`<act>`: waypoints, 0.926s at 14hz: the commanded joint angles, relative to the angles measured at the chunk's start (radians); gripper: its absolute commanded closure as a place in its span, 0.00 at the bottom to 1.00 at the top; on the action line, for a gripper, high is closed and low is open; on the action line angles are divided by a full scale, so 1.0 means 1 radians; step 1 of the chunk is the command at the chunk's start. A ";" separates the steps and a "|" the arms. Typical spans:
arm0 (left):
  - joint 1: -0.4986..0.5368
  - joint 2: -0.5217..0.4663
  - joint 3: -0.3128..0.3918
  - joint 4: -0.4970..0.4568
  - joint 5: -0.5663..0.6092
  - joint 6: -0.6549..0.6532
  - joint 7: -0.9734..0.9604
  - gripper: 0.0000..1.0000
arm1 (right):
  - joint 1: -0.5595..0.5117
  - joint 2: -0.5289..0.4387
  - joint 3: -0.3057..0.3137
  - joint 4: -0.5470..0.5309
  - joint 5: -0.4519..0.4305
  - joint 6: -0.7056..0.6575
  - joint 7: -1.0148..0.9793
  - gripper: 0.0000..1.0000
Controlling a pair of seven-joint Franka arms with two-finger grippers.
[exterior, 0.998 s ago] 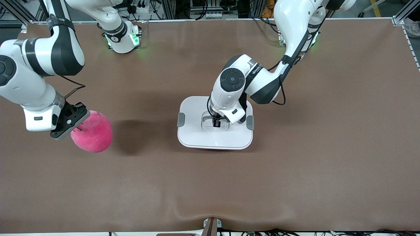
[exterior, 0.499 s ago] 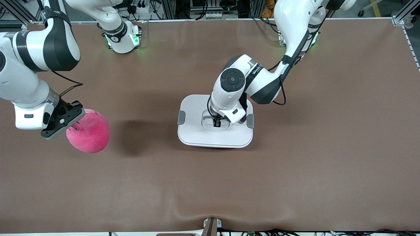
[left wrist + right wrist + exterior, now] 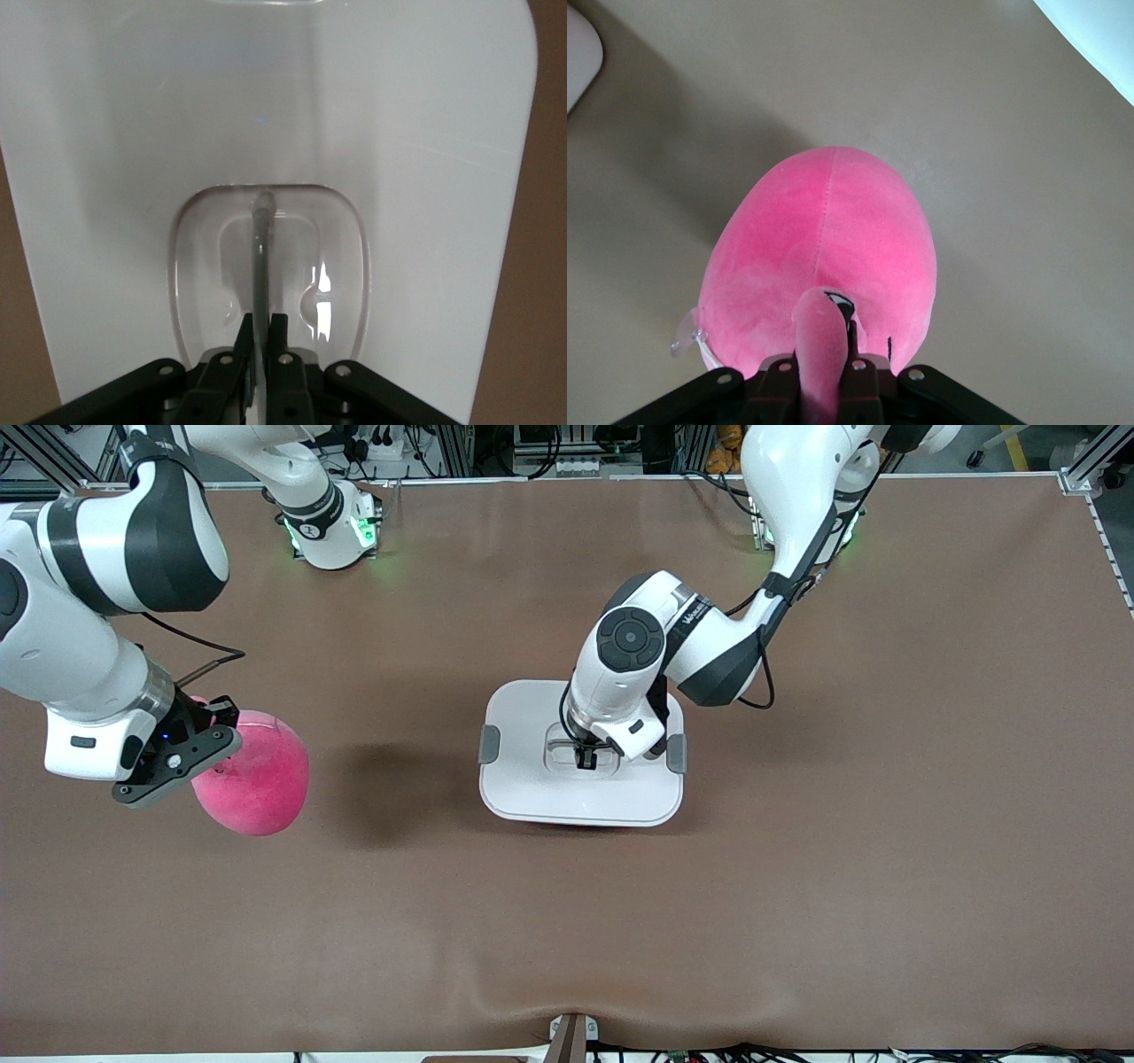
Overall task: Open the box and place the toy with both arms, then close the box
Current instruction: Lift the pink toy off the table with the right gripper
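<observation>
The box's white lid (image 3: 532, 779) lies in the middle of the table with grey clips (image 3: 488, 744) at its two ends; a thin pink edge of the tub shows under it. My left gripper (image 3: 585, 760) is shut on the lid's clear handle (image 3: 261, 257) in its recess. My right gripper (image 3: 199, 740) is shut on a fold of the pink plush toy (image 3: 257, 775) and holds it up over the table toward the right arm's end. In the right wrist view the toy (image 3: 824, 257) hangs below the gripper (image 3: 824, 372).
The brown table mat (image 3: 797, 868) spreads all round the box. The toy casts a shadow (image 3: 390, 788) between itself and the box. The arm bases (image 3: 332, 531) with green lights stand at the table's edge farthest from the camera.
My right gripper with the toy moved toward the right arm's end, then came back slightly toward the box. The lid has shifted very slightly in my left gripper.
</observation>
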 commanded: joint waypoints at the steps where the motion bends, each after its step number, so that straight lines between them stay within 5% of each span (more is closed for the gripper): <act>1: -0.002 -0.026 0.006 -0.001 0.011 -0.020 -0.018 1.00 | 0.039 0.028 -0.006 0.070 -0.006 -0.047 0.080 1.00; 5: -0.001 -0.044 0.006 -0.001 0.018 -0.020 -0.013 1.00 | 0.076 0.035 -0.006 0.102 0.010 -0.127 0.221 1.00; 8: -0.001 -0.061 0.006 -0.002 0.021 -0.020 -0.007 1.00 | 0.067 0.038 -0.009 0.104 0.108 -0.156 0.272 1.00; 13: 0.035 -0.107 0.010 -0.004 0.029 -0.066 0.046 1.00 | 0.076 0.038 -0.007 0.115 0.111 -0.190 0.329 1.00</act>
